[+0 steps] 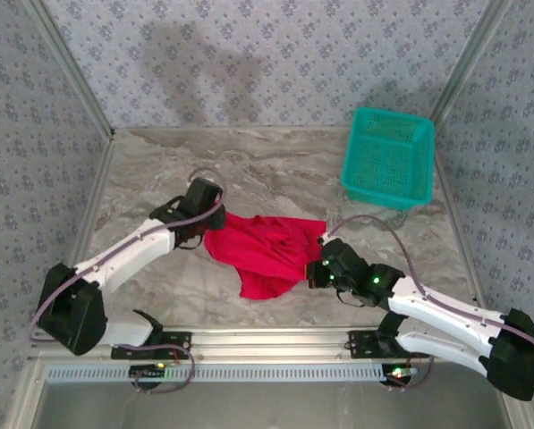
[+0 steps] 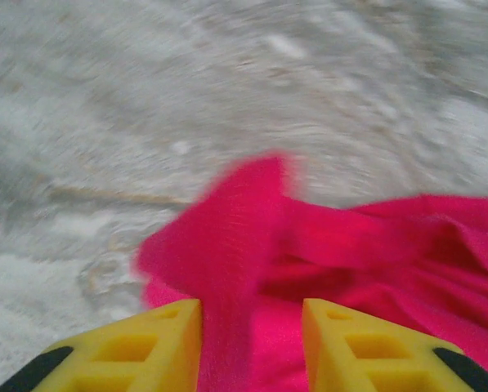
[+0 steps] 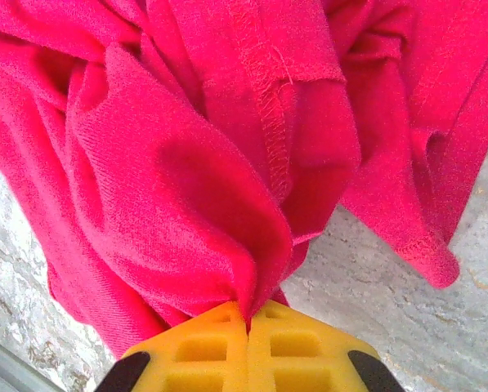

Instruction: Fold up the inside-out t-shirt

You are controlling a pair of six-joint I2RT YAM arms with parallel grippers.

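At left, the left gripper (image 2: 252, 327) is shown with fingers apart, a fold of the shirt's left edge lying loosely between them. The inside-out t-shirt (image 1: 267, 255) is seen crumpled on the table (image 1: 275, 170) between both grippers. It is judged light, soft and limp, best taken at a hem. At right, the right gripper (image 3: 248, 320) is clamped on bunched cloth near a stitched seam (image 3: 272, 106).

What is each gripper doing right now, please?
Left gripper: open, with the t-shirt lying in its gap.
Right gripper: closed, pinching the t-shirt.
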